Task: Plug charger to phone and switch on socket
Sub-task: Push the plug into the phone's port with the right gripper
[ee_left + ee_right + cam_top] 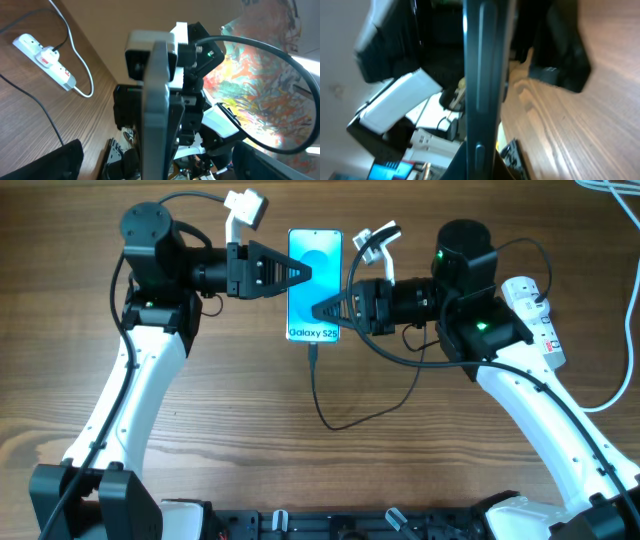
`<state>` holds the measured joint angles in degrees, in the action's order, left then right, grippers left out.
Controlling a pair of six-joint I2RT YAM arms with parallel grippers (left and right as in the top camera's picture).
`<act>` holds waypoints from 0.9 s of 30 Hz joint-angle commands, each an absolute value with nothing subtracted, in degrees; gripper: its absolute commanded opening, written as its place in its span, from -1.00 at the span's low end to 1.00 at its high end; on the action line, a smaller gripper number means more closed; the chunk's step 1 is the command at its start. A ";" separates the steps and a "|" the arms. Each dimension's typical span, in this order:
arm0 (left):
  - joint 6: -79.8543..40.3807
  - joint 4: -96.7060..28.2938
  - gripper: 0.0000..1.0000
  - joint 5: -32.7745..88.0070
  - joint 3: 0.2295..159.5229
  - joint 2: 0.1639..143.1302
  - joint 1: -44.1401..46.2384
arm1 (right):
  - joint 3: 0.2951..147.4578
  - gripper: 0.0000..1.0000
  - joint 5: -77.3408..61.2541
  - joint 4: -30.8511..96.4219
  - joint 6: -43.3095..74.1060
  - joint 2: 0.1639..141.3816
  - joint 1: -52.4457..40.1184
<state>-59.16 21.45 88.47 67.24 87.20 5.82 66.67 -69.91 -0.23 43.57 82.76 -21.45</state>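
One phone [315,280] on show: where does it sit?

Mid-table, between the two arms, turquoise screen up, dark lettering at its near end. Both wrist views catch it edge-on as a thin grey slab. It is not resting on the wooden table [230,410] but held well above it.

And the charger [313,375]?

Its small dark tip meets the phone's near short edge. From there the thin black cable runs toward the near side, curls to the right and climbs back until it goes under the right arm.

Which claw has the phone?

The right gripper [320,310]. It reaches in from the phone's right side, its tip overlapping the lower part of the screen just above the lettering, and it is clenched on the phone.

What about the left gripper [305,272]?

It points at the phone from the opposite side, higher up the screen, tip over the left edge. Its jaws are released: in its wrist view the dark finger [65,160] at lower left stands well clear of the phone's edge.

Where is the socket [532,310]?

At the table's right side, well apart from the phone, partly covered by the right arm. Its red switches show, but their position is too small to read.
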 commanded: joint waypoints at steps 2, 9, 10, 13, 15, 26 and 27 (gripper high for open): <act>-58.65 21.65 0.80 90.37 67.44 86.59 5.67 | 67.11 -0.91 -60.34 -1.30 49.54 82.72 -19.53; -58.08 21.65 0.60 90.39 67.44 86.59 8.64 | 67.11 -0.91 -56.58 -6.09 51.24 82.72 -18.44; -57.21 21.63 0.57 90.37 67.44 86.59 8.91 | 67.11 -0.91 -56.60 -7.09 51.66 82.72 -18.44; -56.77 21.63 0.53 90.39 67.44 86.67 9.96 | 67.11 -0.91 -56.64 -10.61 53.71 82.72 -18.37; -56.73 21.63 0.53 90.37 67.44 86.70 10.24 | 67.11 -0.91 -57.08 -11.29 54.02 82.72 -17.89; -56.07 21.41 1.00 90.37 67.44 87.07 4.60 | 67.11 -0.91 -70.19 2.61 44.40 84.14 -17.69; -56.07 21.39 1.00 90.37 67.44 87.07 3.40 | 67.11 -0.91 -69.60 7.20 40.56 84.18 -17.69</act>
<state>-57.54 21.28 89.32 67.24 87.20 6.57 66.72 -66.00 -1.28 51.62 83.40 -17.78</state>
